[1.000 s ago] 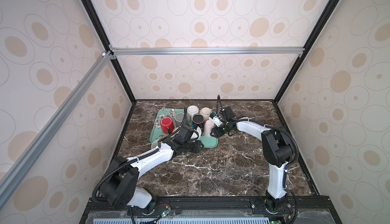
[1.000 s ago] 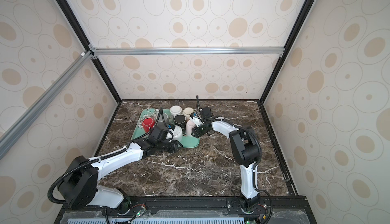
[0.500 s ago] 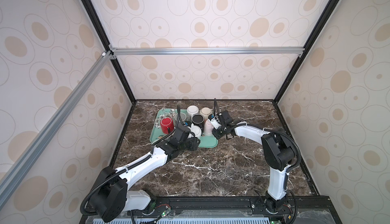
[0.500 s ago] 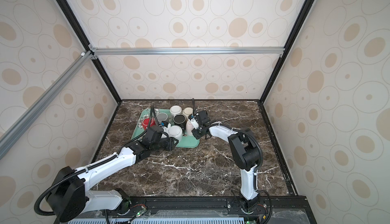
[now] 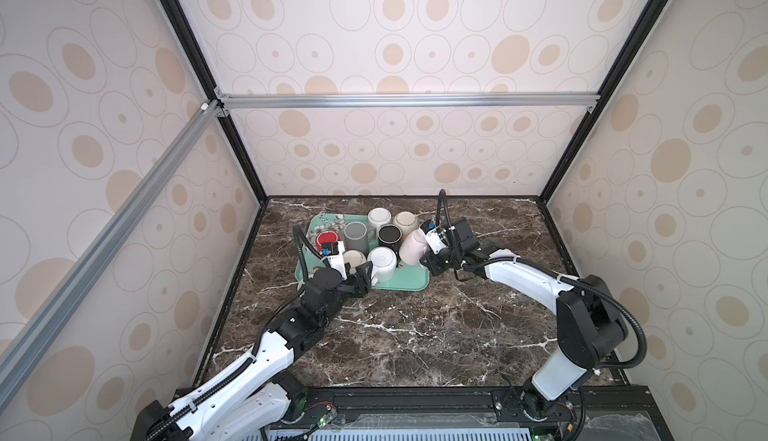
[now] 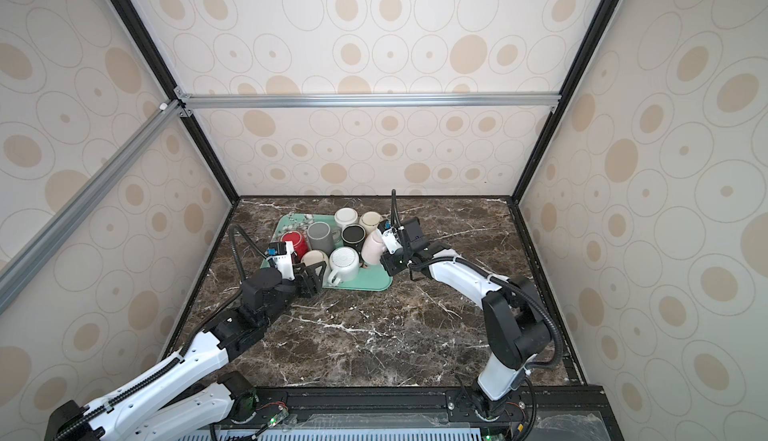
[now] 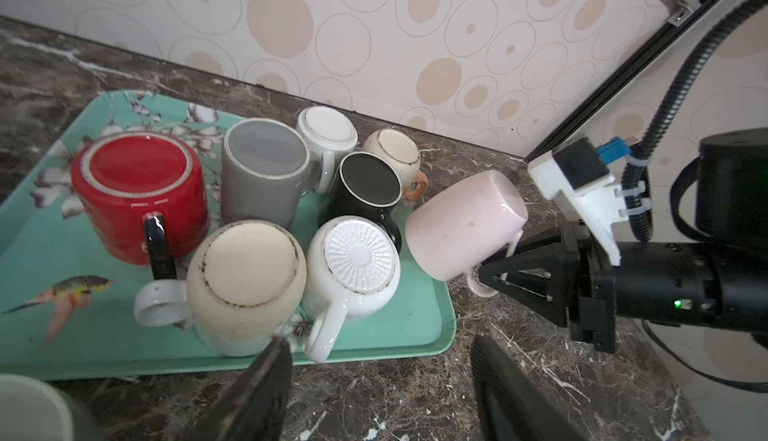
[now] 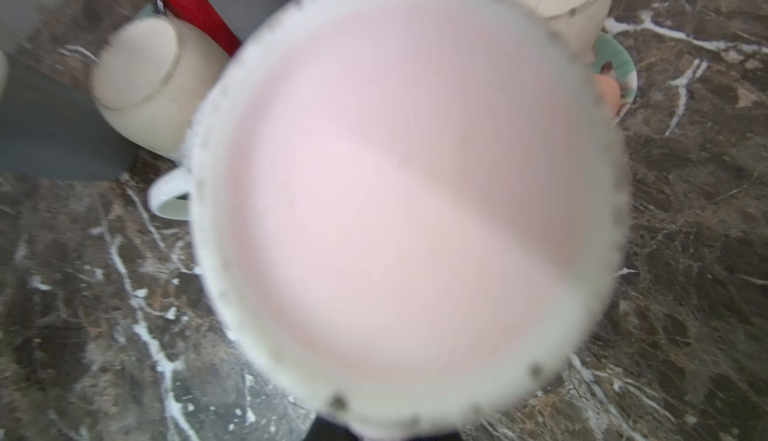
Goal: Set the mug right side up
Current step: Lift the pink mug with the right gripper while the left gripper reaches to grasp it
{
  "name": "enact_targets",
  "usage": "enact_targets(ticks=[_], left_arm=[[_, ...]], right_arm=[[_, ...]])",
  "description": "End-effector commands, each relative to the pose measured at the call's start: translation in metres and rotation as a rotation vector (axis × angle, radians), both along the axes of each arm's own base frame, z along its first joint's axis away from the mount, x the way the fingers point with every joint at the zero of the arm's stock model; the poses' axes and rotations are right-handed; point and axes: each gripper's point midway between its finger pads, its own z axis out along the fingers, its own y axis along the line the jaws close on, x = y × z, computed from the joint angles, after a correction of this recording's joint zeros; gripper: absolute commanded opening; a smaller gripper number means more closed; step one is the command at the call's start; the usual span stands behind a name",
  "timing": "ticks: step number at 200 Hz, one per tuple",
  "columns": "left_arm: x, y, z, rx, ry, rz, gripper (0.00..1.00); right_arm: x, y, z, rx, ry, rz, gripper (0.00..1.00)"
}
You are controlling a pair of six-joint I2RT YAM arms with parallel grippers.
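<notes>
The glossy pale-pink ceramic mug (image 7: 461, 227) sits tilted just ahead of the right hand (image 7: 487, 272). Its long axis slants, with the speckled base ring raised toward that hand and the mouth aimed down at the smooth mint-green tray (image 7: 104, 335). The right hand is pinched onto the mug's looped handle. The left hand (image 7: 380, 345) is spread wide and empty over the dark veined marble worktop (image 7: 415, 401).

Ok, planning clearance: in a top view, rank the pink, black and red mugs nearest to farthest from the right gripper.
1. Pink mug, held by the right gripper, at tray's right edge.
2. Black mug, mid-tray.
3. Red mug, tray's left.
</notes>
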Motion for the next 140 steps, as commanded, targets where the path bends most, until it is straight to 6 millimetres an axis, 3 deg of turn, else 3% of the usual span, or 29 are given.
enact_targets(ticks=[1,29,78,140], left_arm=[[-0.001,0.000,0.040,-0.023,-0.099,-0.033,0.76],[-0.001,-0.010,0.060,-0.103,-0.139,-0.128,0.78],[0.012,-0.022,0.077,-0.347,-0.091,-0.319,0.78],[0.010,-0.011,0.096,-0.483,-0.120,-0.420,0.75]], right_arm=[[-0.011,0.032,0.062,0.259,-0.033,0.074,0.00],[-0.025,0.047,0.097,0.436,-0.001,0.126,0.00],[-0.046,0.072,0.143,0.675,0.097,0.257,0.00],[-0.086,0.102,0.164,0.702,0.136,0.410,0.00]])
